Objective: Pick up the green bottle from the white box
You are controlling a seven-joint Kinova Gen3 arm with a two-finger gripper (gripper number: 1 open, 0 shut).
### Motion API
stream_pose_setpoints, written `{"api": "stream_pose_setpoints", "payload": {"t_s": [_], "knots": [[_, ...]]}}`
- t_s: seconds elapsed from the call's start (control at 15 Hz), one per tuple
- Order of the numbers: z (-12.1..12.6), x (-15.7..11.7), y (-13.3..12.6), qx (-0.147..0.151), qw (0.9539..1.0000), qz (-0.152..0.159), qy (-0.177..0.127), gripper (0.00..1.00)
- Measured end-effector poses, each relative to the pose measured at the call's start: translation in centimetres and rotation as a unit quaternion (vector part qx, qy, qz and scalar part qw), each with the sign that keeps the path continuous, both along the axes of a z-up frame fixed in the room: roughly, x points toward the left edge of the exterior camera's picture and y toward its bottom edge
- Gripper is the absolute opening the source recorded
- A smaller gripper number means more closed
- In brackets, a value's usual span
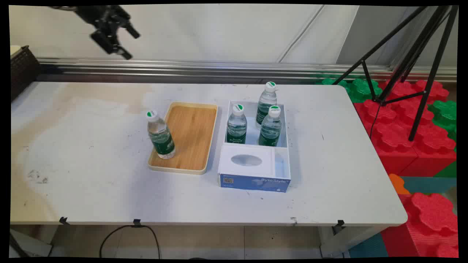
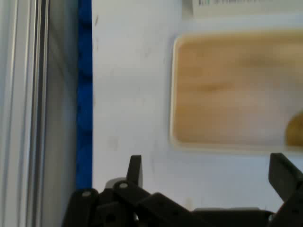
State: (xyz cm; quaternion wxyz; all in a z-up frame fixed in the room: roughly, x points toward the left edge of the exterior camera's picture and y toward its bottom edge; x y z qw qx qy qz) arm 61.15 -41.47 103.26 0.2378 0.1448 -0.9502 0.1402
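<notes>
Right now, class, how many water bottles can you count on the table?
4: one bottle on the wooden tray; three bottles in the white box.

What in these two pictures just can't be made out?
- Hand view: the water bottle on the wooden tray is cut off by the right edge.
- Main view: the arm above the end effector is cut off by the top edge.
- Main view: the bottles' label text is too small to read.
- Main view: the dark basket is cut off at the left edge.

A white table [image 1: 91, 175] is seen well below the gripper [image 1: 120, 40]; a wooden tray [image 1: 193, 135] and a white box [image 1: 281, 168] are on the table.
</notes>
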Motion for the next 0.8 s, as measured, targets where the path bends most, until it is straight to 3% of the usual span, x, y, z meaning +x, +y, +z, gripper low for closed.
{"api": "stream_pose_setpoints", "payload": {"t_s": [0.4, 0.8], "knots": [[-0.8, -7.4, -2.0, 0.036, 0.9964, 0.01, 0.076, 1.0], [-1.8, -13.6, -2.4, 0.078, 0.9883, 0.015, 0.13, 1.0]]}}
